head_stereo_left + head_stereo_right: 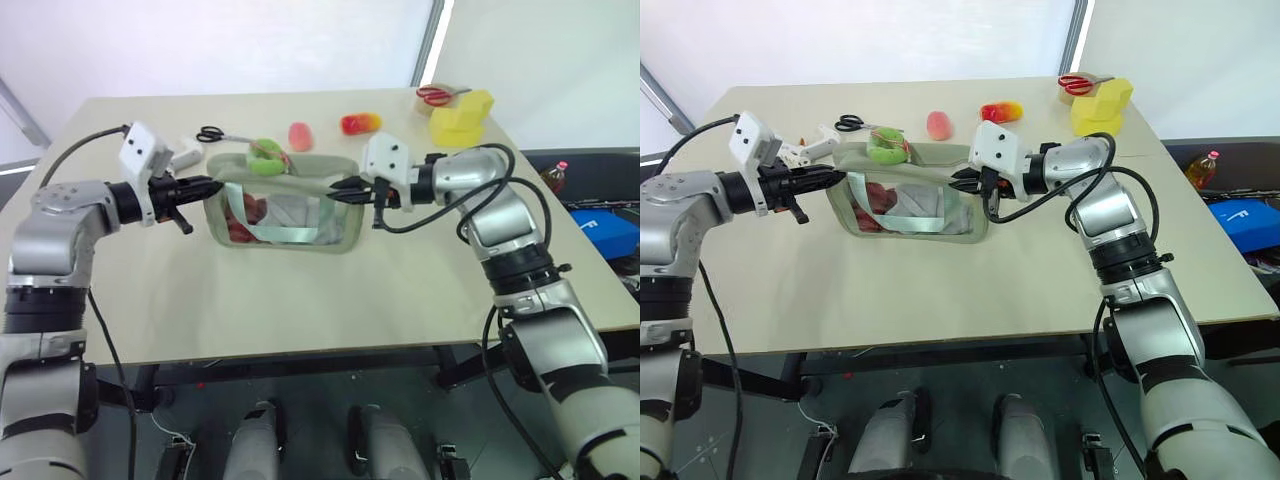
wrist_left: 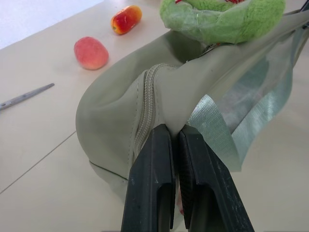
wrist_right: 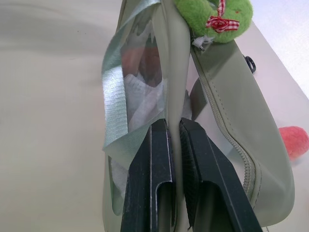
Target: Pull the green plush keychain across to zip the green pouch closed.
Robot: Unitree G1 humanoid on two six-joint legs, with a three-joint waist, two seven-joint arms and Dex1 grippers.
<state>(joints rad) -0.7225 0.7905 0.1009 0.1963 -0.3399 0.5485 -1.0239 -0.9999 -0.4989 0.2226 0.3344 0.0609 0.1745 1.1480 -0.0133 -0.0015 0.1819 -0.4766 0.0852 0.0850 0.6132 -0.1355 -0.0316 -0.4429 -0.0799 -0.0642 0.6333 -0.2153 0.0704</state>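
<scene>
The left gripper was clenched on the left end of the pouch, which was resting on the surface. The keychain sat on the pouch's top nearer this gripper, apparently not yet pulled across. The right gripper pinched the pouch's right end.

I see bright, even daylight from the white backdrop beyond the table's far edge, washing that edge pale. Shadows under things are soft and faint. My wrist views stay sharp up close, softening towards distant objects.
</scene>
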